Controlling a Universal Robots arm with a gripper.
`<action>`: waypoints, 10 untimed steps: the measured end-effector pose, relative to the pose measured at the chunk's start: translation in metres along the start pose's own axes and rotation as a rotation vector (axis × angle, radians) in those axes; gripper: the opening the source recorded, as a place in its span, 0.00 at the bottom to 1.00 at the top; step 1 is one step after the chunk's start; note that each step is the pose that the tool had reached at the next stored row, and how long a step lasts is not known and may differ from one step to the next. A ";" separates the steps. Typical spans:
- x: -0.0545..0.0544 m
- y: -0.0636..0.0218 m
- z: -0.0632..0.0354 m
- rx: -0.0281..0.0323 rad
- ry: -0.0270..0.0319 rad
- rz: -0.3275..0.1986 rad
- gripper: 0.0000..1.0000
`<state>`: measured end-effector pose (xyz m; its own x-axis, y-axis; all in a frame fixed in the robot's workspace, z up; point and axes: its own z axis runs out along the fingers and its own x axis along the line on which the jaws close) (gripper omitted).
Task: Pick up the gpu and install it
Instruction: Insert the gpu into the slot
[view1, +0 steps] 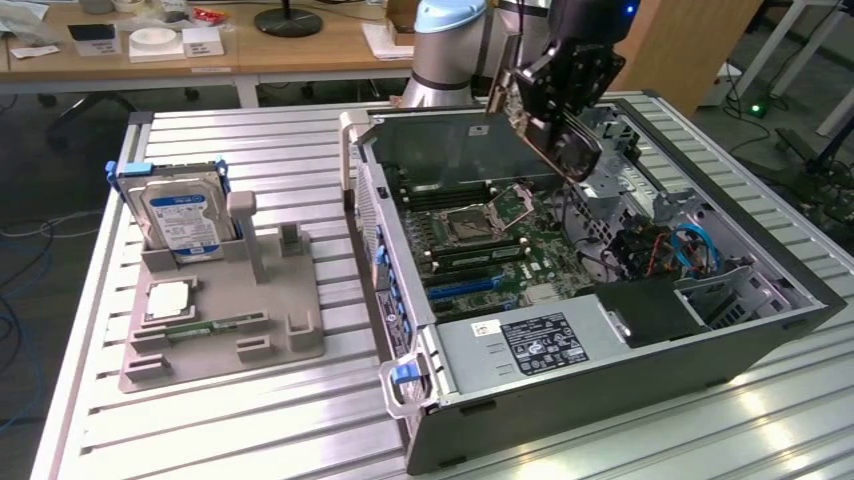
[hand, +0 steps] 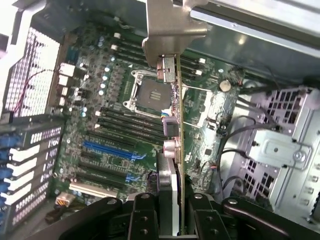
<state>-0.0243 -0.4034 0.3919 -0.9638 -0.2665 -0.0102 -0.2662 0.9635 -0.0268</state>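
Well, in the exterior view the gripper (view1: 561, 118) hangs over the open computer case (view1: 587, 400), clamped on the gpu (view1: 574, 152). The card is up in the air, tilted, above the back part of the green motherboard (view1: 494, 250) and not touching it. Off to the exterior view's left, well apart from the case, a gray tray (view1: 287, 340) sits on the metal table (view1: 240, 430), and a hard drive (view1: 184, 220) stands upright in it. In the wrist view I look down along the card: the black fingers (hand: 142, 215) pinch it from both sides, and its silver bracket (hand: 172, 30) is at the far end. Under it lies the board with a square socket (hand: 151, 93) and a blue slot (hand: 111, 149) — the card hangs above the board, with the socket just beside its edge.
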 end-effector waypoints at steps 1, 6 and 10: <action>0.000 0.0000 0.0001 -0.0002 -0.0005 -0.016 0.28; 0.000 0.0000 0.0003 -0.0009 -0.0024 -0.092 0.28; 0.000 0.0000 0.0006 -0.0015 -0.0041 -0.154 0.28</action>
<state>-0.0243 -0.4034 0.3913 -0.9114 -0.4115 -0.0101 -0.4111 0.9112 -0.0269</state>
